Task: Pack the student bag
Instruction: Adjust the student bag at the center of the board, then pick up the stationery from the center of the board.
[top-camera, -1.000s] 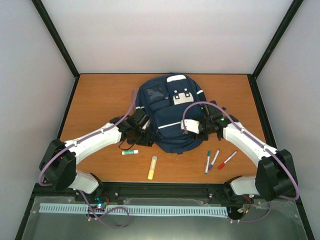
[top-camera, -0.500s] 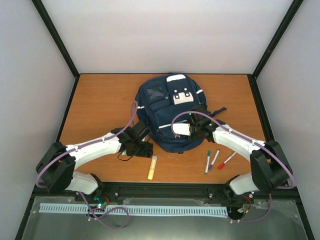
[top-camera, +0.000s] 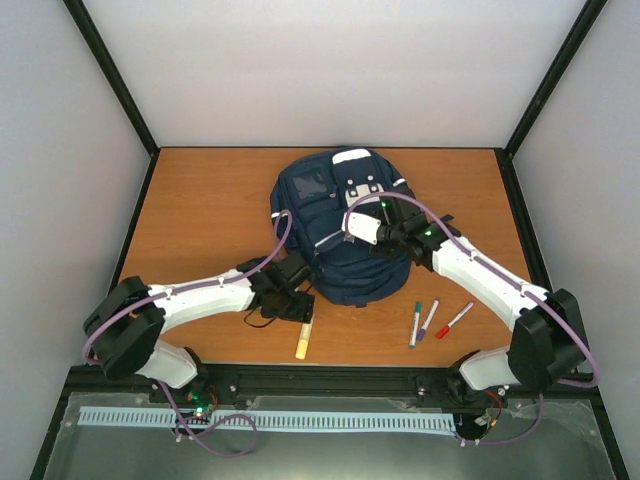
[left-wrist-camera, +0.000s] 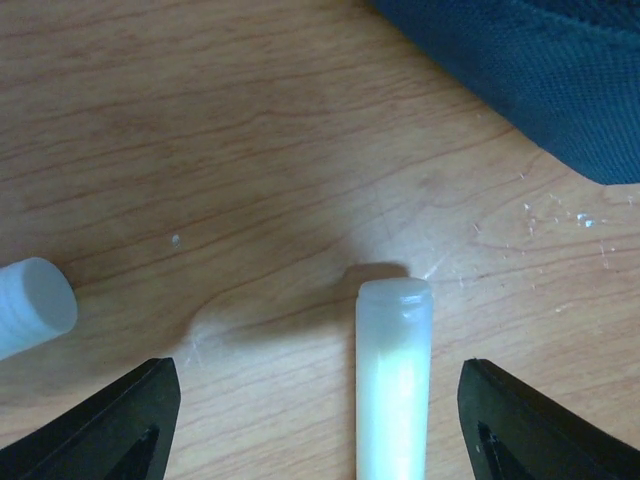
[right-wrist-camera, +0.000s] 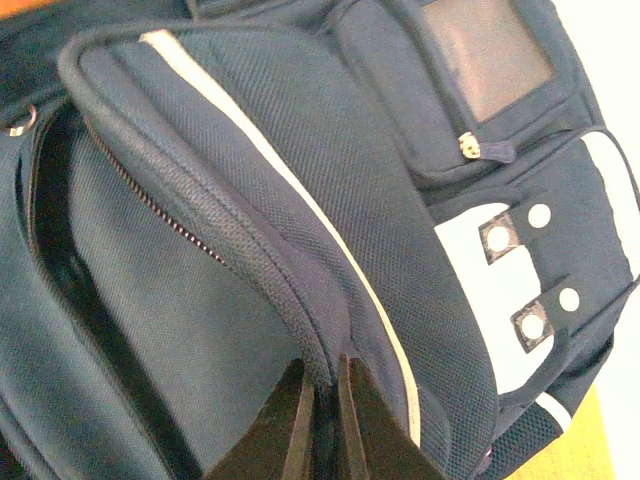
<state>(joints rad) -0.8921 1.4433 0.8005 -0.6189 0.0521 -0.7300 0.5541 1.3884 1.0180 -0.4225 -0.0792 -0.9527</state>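
Note:
The student bag (top-camera: 335, 215), a navy backpack with white stripes and patches, lies in the middle of the table. My right gripper (top-camera: 347, 230) is shut on the zippered edge of its flap (right-wrist-camera: 300, 300), and that edge is pinched between the jaws of the right gripper (right-wrist-camera: 320, 405). A dark opening (right-wrist-camera: 70, 270) gapes beside the flap. My left gripper (top-camera: 298, 306) hangs open just off the bag's near left side. A pale yellow tube (left-wrist-camera: 394, 370) lies on the wood between the fingers of the left gripper (left-wrist-camera: 320, 425), touching neither finger.
The yellow tube (top-camera: 304, 337) points toward the near edge. A white ribbed cap (left-wrist-camera: 32, 306) lies just left of my left fingers. Green (top-camera: 415, 322), purple (top-camera: 429, 320) and red (top-camera: 455, 319) markers lie near the right arm. Black frame posts bound the table.
My right gripper has shut on the bag's flap edge and moved away from the near edge, up over the bag. My left gripper has shifted right and nearer, over the yellow tube.

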